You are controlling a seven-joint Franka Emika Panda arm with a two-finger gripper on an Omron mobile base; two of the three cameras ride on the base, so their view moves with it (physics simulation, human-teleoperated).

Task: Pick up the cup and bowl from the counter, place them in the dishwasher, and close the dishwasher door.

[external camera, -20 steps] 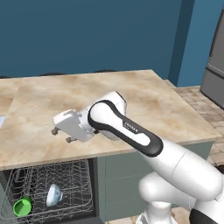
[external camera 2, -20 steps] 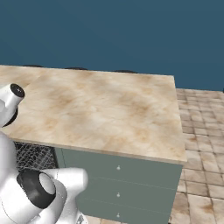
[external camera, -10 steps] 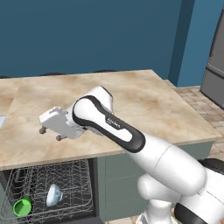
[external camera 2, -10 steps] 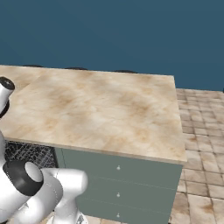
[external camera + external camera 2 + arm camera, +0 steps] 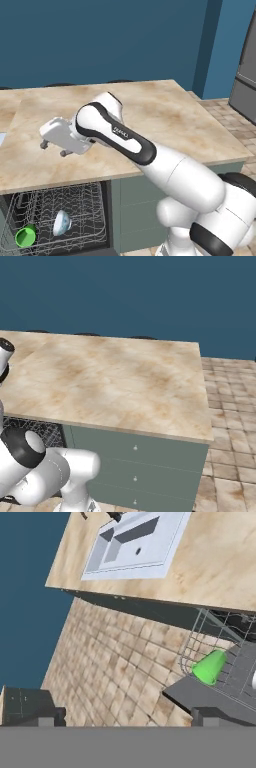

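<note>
The green cup [image 5: 25, 236] lies on its side in the silver wire rack [image 5: 75, 210] of the open dishwasher, below the counter [image 5: 175, 115] edge. The pale bowl [image 5: 61, 222] rests tilted in the rack just right of the cup. My gripper [image 5: 53, 149] hovers over the counter's front left part, open, with nothing between its fingers. In the hand view the gripper [image 5: 127, 719] looks past the counter edge at the cup [image 5: 210, 667] in the rack and at the lowered dark grey dishwasher door [image 5: 192, 693].
A white sink [image 5: 132, 542] is set in the counter [image 5: 220, 557] to the left. Grey-green drawers [image 5: 135, 466] stand right of the rack [image 5: 30, 428]. A steel fridge [image 5: 245, 75] stands far right on the tiled floor [image 5: 110, 657].
The arm has swung left across the counter, carrying the open gripper toward the sink side. Cup and bowl have stayed put in the rack.
</note>
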